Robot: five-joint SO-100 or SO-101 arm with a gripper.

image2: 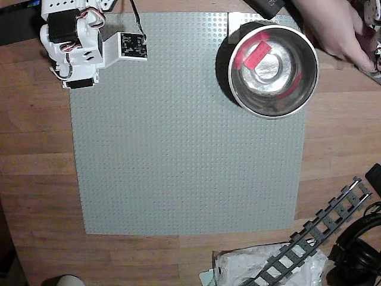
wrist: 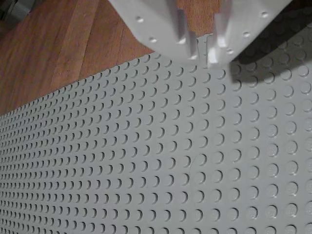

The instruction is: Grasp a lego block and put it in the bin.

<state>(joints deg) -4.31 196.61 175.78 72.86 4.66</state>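
Note:
The red lego block (image2: 258, 51) lies inside the steel bowl (image2: 297, 89), the bin, which stands on the far right corner of the grey baseplate (image2: 184, 149) in the overhead view. Red reflections show on the bowl's walls. The white arm (image2: 77, 42) is folded at the baseplate's far left corner. In the wrist view my gripper (wrist: 202, 56) hangs just above the baseplate's edge (wrist: 146, 146). Its white fingers (wrist: 183, 29) stand almost together, with nothing between them. The block and bowl are out of the wrist view.
A person's hand (image2: 333, 30) reaches in at the top right, next to the bowl. A dark toy track piece (image2: 321, 235), black headphones (image2: 360, 244) and a crumpled plastic bag (image2: 268, 268) lie at the bottom right on the wooden table (image2: 36, 179).

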